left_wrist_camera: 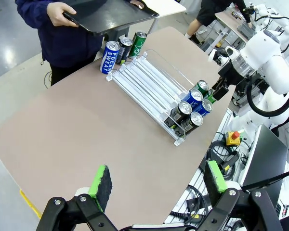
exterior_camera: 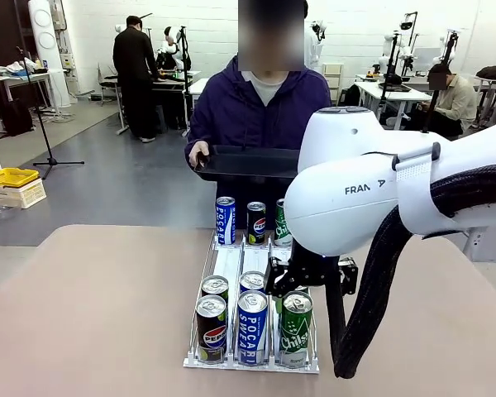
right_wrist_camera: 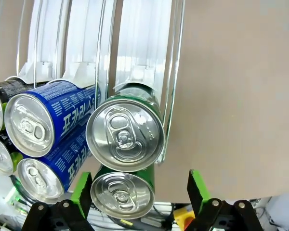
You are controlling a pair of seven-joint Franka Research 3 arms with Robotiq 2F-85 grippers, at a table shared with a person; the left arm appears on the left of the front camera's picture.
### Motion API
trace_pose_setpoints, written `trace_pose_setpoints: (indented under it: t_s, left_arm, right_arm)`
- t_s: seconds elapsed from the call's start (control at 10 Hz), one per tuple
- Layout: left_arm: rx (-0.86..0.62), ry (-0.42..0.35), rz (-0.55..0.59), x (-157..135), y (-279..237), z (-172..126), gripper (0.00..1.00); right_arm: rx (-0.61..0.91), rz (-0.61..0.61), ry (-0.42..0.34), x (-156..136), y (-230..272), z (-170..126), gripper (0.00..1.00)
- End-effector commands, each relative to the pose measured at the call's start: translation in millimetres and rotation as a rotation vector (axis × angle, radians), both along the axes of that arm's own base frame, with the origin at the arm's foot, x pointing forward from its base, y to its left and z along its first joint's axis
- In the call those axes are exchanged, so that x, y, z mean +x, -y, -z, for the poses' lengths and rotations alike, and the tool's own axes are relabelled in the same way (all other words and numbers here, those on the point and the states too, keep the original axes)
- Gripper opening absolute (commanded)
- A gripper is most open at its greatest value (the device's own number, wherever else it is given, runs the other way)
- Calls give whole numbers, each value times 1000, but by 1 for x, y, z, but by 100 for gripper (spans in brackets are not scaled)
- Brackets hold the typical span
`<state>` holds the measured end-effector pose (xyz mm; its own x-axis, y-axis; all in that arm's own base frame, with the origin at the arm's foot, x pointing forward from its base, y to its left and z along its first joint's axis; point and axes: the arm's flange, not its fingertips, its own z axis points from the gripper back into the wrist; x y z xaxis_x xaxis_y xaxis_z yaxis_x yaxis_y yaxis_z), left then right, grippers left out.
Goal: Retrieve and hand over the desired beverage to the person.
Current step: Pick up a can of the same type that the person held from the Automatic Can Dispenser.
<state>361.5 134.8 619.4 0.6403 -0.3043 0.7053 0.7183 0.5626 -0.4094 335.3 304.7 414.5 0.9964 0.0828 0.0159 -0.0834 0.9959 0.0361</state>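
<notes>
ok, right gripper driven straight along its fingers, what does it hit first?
Probably the lid of the second green can in the rack; the right gripper hangs above it, jaws open. The front green can lies close by, so depth is uncertain.

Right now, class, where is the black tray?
In the front view the black tray is held by the person at mid-picture, just past the three cans at the far end of the rack.

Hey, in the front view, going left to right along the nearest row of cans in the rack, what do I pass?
black Pepsi can → blue Pocari Sweat can → green Chilsung can
</notes>
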Motion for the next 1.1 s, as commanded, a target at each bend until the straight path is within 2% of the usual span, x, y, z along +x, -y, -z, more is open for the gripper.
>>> trace_pose_setpoints:
  t_s: [0.0, 0.1, 0.2, 0.3, 0.4, 0.5, 0.6, 1.0]
  left_arm:
    - [-15, 19, 16, 1, -2, -2, 100]
    - [-15, 19, 16, 1, -2, -2, 100]
    - [-15, 19, 16, 1, -2, -2, 100]
    - [-15, 19, 16, 1, -2, -2, 100]
    - [-15, 19, 16, 1, -2, -2, 100]
    - [-15, 19, 16, 1, -2, -2, 100]
    - [-15, 19, 16, 1, -2, -2, 100]
    - [-15, 19, 16, 1, -2, -2, 100]
  right_arm:
    - [26, -38, 3, 2, -4, 3, 100]
    - [36, -57, 23, 0, -5, 2, 100]
    - [34, -63, 19, 1, -4, 3, 44]
    - [39, -62, 15, 1, -4, 3, 44]
    - [38, -62, 16, 1, -4, 3, 0]
    - [37, -54, 13, 0, -5, 3, 38]
    - [37, -47, 5, 1, -4, 3, 0]
    - [27, -37, -25, 0, -3, 4, 1]
